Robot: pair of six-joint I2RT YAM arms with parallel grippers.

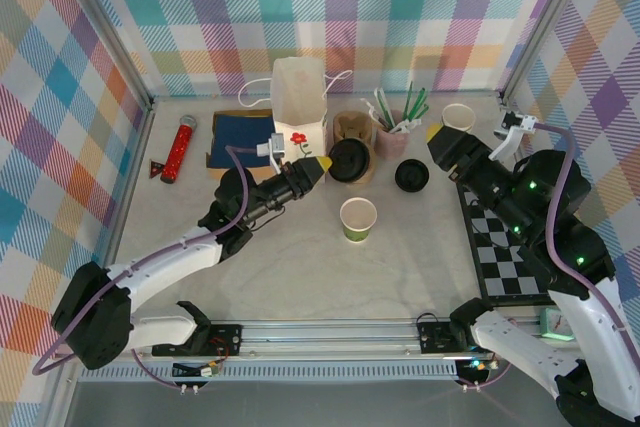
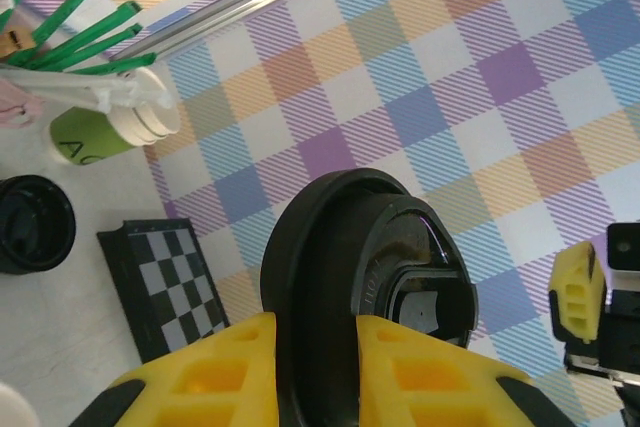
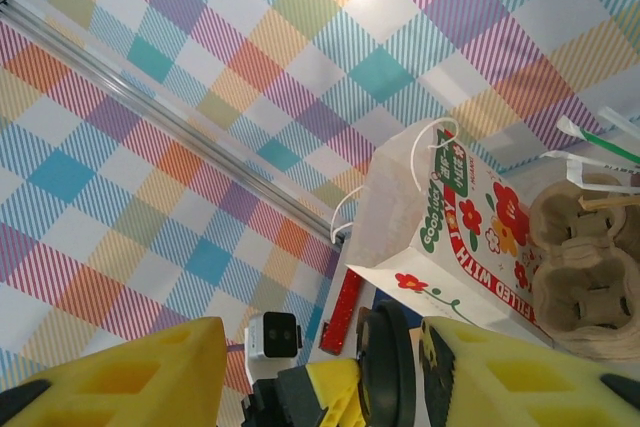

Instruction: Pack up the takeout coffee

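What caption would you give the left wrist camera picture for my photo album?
The left gripper pinches a round black plastic lid by its rim, against a pastel plaid wall.

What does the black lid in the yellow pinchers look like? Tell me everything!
The black lid is round, shiny plastic, with a raised rim and a small sip hole in its sunken top. The left gripper pinches its edge between yellow fingers, holding it in the air over the brown cup carrier, seen from above.
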